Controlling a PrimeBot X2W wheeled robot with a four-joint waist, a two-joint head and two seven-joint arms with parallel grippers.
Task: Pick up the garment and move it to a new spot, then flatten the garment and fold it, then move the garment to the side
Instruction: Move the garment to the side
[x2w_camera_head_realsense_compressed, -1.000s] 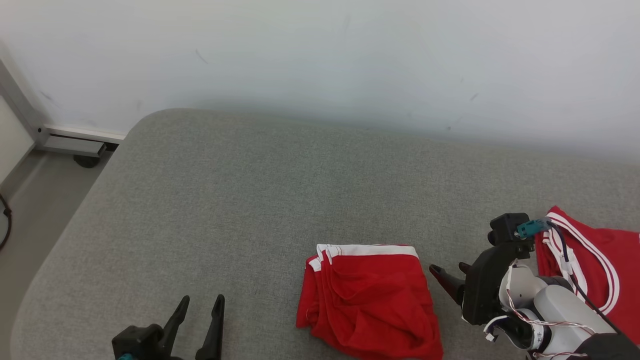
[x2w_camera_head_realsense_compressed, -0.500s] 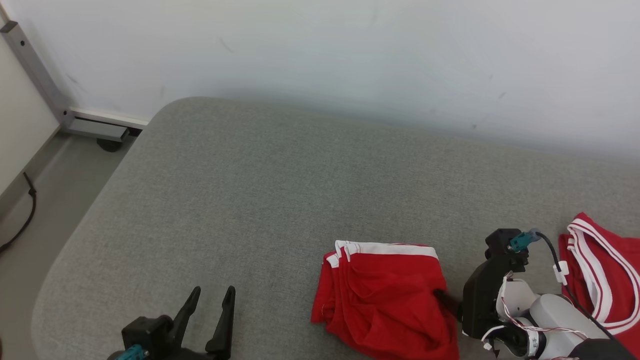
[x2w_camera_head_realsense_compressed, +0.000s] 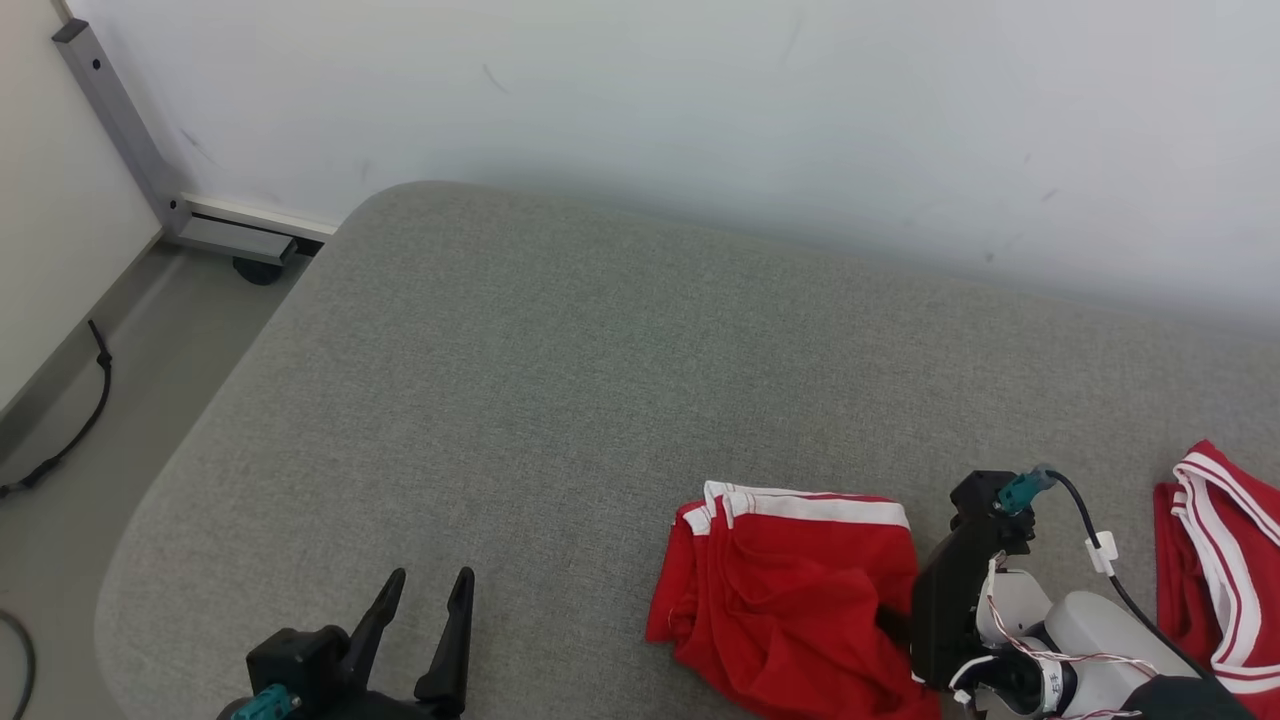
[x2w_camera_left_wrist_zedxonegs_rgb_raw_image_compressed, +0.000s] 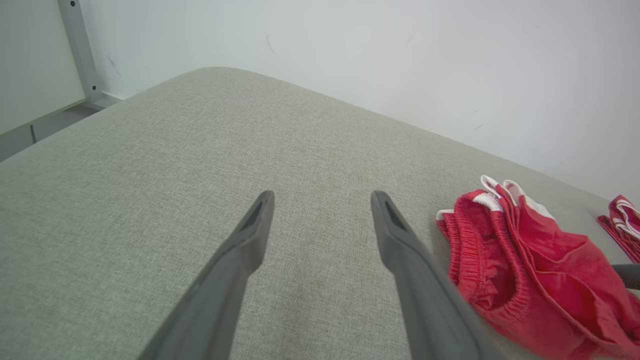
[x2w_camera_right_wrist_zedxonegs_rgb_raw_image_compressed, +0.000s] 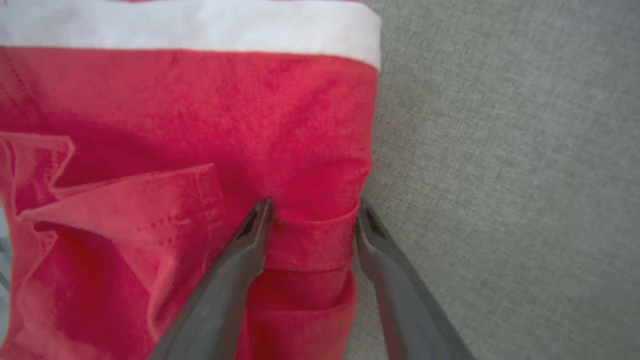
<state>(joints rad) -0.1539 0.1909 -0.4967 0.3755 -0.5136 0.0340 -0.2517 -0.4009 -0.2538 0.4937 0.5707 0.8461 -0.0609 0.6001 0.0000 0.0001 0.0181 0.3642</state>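
Note:
The garment (x2w_camera_head_realsense_compressed: 790, 580) is a pair of red shorts with white trim, folded into a thick stack on the grey cushion (x2w_camera_head_realsense_compressed: 600, 380). In the left wrist view the garment (x2w_camera_left_wrist_zedxonegs_rgb_raw_image_compressed: 525, 260) lies to the right of my fingers. My right gripper (x2w_camera_head_realsense_compressed: 893, 622) is at its right edge, fingertips partly hidden by cloth. Seen from the right wrist, the right gripper (x2w_camera_right_wrist_zedxonegs_rgb_raw_image_compressed: 312, 210) stands open, its fingers astride a raised fold at the edge of the garment (x2w_camera_right_wrist_zedxonegs_rgb_raw_image_compressed: 200, 125). My left gripper (x2w_camera_head_realsense_compressed: 425, 590) hovers open over bare cushion at the lower left, the left gripper (x2w_camera_left_wrist_zedxonegs_rgb_raw_image_compressed: 322, 200) holding nothing.
A second red piece with white stripes (x2w_camera_head_realsense_compressed: 1215, 560) lies at the far right. The cushion's rounded left edge drops to the floor, where a metal frame post (x2w_camera_head_realsense_compressed: 120, 120) and a black cable (x2w_camera_head_realsense_compressed: 70, 440) are. A white wall (x2w_camera_head_realsense_compressed: 700, 120) runs behind.
The head camera has turned, shifting the whole picture rightward. My right gripper has moved left from beside the garment onto its right edge, fingers now around a fold. The left gripper is unchanged.

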